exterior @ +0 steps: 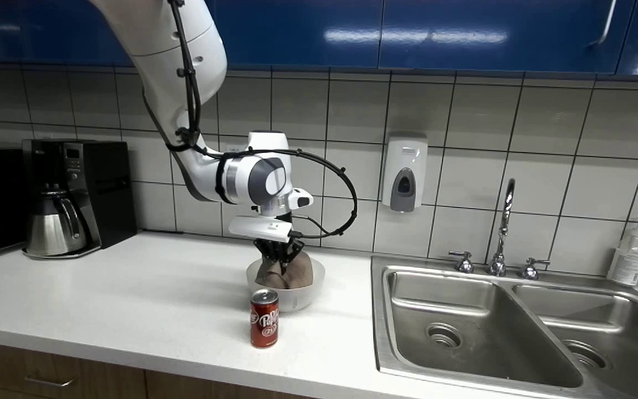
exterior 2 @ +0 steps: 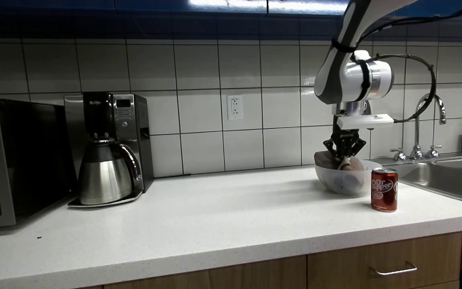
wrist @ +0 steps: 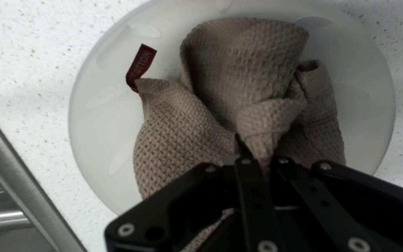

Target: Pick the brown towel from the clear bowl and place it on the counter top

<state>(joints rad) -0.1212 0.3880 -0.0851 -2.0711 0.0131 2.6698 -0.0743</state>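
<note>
The brown towel [exterior: 299, 271] lies bunched inside the clear, frosted bowl [exterior: 299, 299]. It also shows in an exterior view [exterior 2: 356, 164] and in the wrist view [wrist: 180, 140], with a small red tag at one corner. The bowl stands on the white counter top [exterior: 130, 288] and shows in the other views [exterior 2: 341, 182] [wrist: 100, 129]. My gripper [exterior: 281, 266] points down into the bowl in both exterior views [exterior 2: 343, 158]. In the wrist view my gripper [wrist: 257, 157] is shut on a pinched fold of the towel. The fingertips are partly hidden by the cloth.
A red soda can [exterior: 264, 318] stands in front of the bowl, also in an exterior view [exterior 2: 383, 190]. A steel sink [exterior: 382, 332] with a faucet [exterior: 502, 238] lies beside it. A coffee maker [exterior 2: 140, 140] and a microwave [exterior 2: 8, 160] stand further along the counter.
</note>
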